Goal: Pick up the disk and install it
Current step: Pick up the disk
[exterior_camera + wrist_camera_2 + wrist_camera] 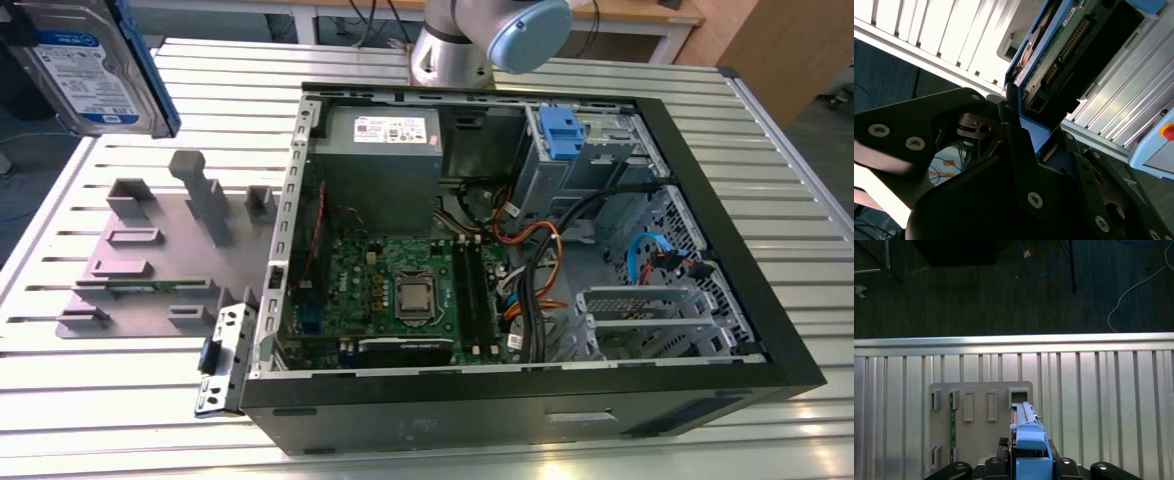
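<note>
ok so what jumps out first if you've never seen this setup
The disk, blue-railed, hangs in the air at the exterior view's upper left, clamped in the gripper. In the middle sits the open computer case, motherboard and cables bare, with a grey fixture plate on the exterior view's left of it.

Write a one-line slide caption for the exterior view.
The disk hangs high at the exterior view's left, over the grey fixture plate, beside the open computer case on the slatted table.

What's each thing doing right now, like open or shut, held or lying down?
disk: held up off the table
claw: shut on the disk
computer case: lying on the table, side open
grey holder plate: flat on the table
</note>
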Available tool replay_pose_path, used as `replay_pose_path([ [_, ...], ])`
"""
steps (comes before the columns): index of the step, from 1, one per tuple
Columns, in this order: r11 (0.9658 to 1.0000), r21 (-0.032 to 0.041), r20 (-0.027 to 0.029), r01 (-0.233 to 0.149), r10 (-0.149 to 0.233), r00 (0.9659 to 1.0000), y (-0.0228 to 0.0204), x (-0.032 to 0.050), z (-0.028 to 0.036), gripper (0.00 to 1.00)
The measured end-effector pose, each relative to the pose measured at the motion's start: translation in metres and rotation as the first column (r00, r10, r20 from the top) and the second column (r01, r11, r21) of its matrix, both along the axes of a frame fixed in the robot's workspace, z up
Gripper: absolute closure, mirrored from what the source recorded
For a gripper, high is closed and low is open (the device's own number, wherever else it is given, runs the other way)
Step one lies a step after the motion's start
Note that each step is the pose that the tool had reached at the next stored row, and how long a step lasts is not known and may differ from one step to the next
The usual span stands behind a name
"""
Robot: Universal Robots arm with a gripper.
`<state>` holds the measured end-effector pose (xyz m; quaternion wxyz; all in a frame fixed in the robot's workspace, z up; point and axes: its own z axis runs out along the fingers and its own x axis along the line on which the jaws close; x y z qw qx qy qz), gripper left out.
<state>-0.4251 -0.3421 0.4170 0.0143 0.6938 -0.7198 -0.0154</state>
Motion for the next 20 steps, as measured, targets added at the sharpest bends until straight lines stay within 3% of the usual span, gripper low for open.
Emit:
replay_pose_path([
  [20,1.0,0.0,0.0,0.0,0.0,1.0,0.0,0.0,0.011,0.63],
])
